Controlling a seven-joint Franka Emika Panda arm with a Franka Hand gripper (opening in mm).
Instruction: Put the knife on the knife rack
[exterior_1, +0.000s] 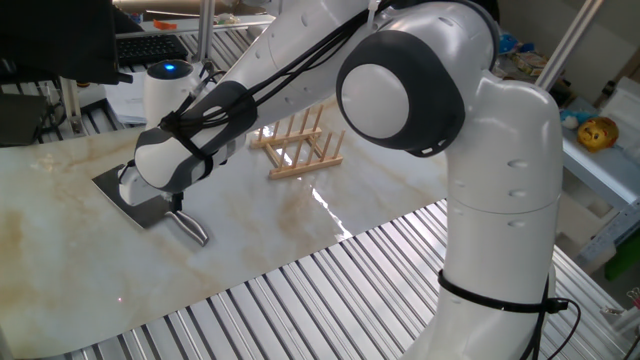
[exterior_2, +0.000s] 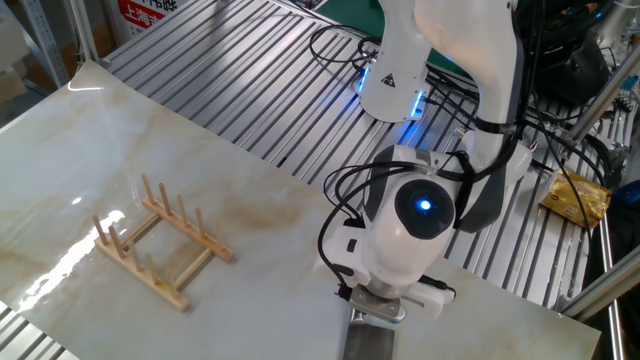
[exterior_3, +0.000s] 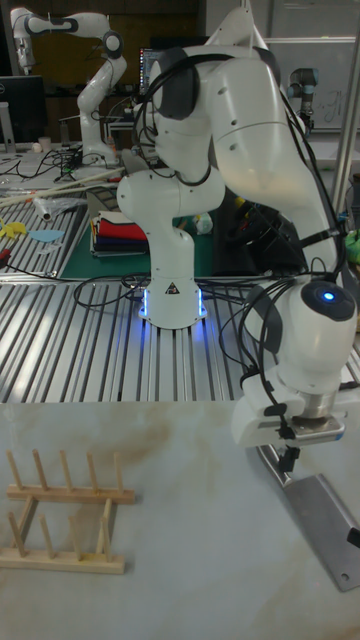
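The pale marble-patterned table top carries everything that matters here. On it, in the one fixed view, the small light-wood knife rack with thin upright pegs stands to the right and farther back, well apart from my claw. In the tall fixed view the same rack is at the left and the knife at the right, with bare table between them.

The knife, a cleaver with a broad dark grey rectangular blade and a shiny silver metal handle, lies flat on the table directly under my claw. Its long axis runs from the far left, where the blade corner shows, to the near right, where the handle ends. My claw is low over the place where blade and handle meet. I judge that the next move depends on this: I must take the knife near the handle, across its long axis, then carry it right and far toward the rack.

My fingers are mostly hidden by my own wrist, but they are shut; I cannot tell whether they are already pressed on the knife.
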